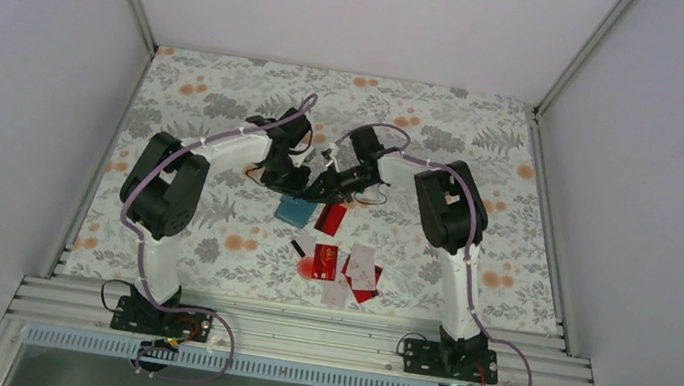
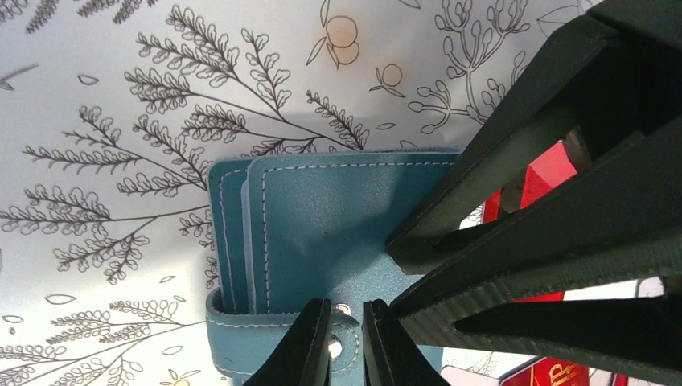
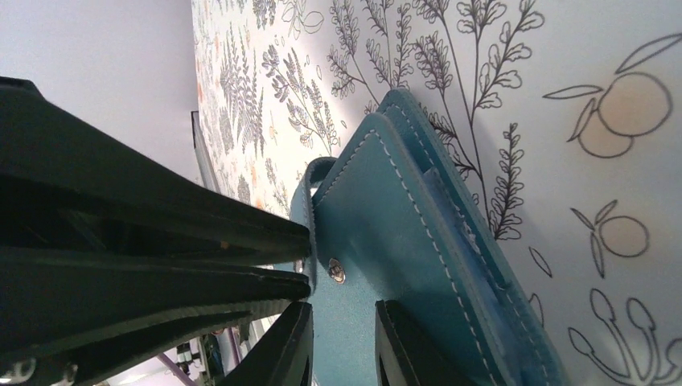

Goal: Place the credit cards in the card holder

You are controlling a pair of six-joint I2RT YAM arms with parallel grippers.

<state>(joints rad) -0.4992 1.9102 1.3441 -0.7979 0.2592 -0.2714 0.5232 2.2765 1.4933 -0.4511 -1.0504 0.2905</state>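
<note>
Hands meet at mid-table in the top view. The left hand (image 1: 282,177) comes in from the far left and the right hand (image 1: 324,186) from the far right, both tips down on the card holder (image 1: 295,212). One red card (image 1: 331,217) lies just beside the holder on its right. The other credit cards (image 1: 352,270) sit in a loose overlapping heap nearer the bases and slightly right, apart from the holder. A red blob (image 1: 310,267) and a black piece (image 1: 298,246) lie by that heap. Hand state can't be read from up here.

Left wrist view: the left hand (image 2: 347,346) has its fingers (image 2: 310,350) nearly pressed together, pinching the holder's strap (image 2: 277,334) right at the snap. The card holder (image 2: 322,225) lies flat on the table (image 2: 104,96) with stacked layers showing along its left edge. The right hand (image 2: 398,273) comes across from the right with its tips over the holder's face, and the red card (image 2: 547,173) shows behind it.

Right wrist view: the right hand (image 3: 342,346) shows only a narrow gap, filled with teal leather. It is part open over the cover's face, and any contact is hidden. The left hand (image 3: 306,259) tips close on the strap (image 3: 308,193) beside the snap (image 3: 336,271).

Judgement: both hands are busy on the holder, so neither is free for a card. The red card on the right is the nearest one and is on the right arm's side. The heap lies toward the bases.
</note>
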